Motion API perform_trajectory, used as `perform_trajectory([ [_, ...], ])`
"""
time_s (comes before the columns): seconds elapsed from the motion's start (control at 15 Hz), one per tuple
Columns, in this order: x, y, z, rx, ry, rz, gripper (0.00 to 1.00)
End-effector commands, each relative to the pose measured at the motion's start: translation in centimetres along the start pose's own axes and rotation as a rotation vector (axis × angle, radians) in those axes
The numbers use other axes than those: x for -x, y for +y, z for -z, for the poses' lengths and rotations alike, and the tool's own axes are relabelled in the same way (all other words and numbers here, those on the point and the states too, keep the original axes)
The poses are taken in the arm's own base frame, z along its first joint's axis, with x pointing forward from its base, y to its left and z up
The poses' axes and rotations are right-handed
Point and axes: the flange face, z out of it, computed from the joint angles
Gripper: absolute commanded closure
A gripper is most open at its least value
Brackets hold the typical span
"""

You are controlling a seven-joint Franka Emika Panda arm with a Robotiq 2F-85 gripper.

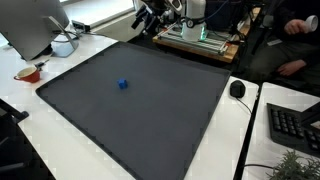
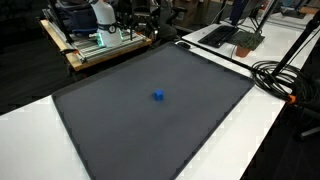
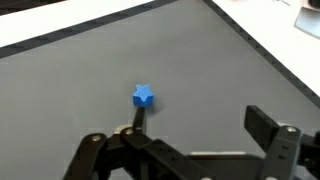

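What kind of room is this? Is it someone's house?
Probably an office or a lab, not a home. There are a keyboard and a mouse on white desks, a monitor, and thick cables beside the big dark mat where a little blue star lies.

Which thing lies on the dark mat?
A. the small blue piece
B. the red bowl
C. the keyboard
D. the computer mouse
A: in both exterior views the small blue piece sits alone near the middle of the dark mat, with nothing else on it.
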Motion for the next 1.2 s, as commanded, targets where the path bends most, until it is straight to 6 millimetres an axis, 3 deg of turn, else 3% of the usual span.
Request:
perform_trajectory([
  [0.0, -1.7, -0.1, -1.9, 0.006, 0.007, 0.066, 0.00],
  [0.27, -5.4, 0.5, -4.0, 0.010, 0.017, 0.185, 0.00],
  [0.47, -7.0, 1.3, -5.0, 0.057, 0.028, 0.126, 0.00],
  [0.73, -6.0, 2.4, -5.4, 0.117, -0.015, -0.074, 0.00],
  [1.13, -6.2, 1.9, -7.3, 0.146, -0.124, -0.172, 0.00],
])
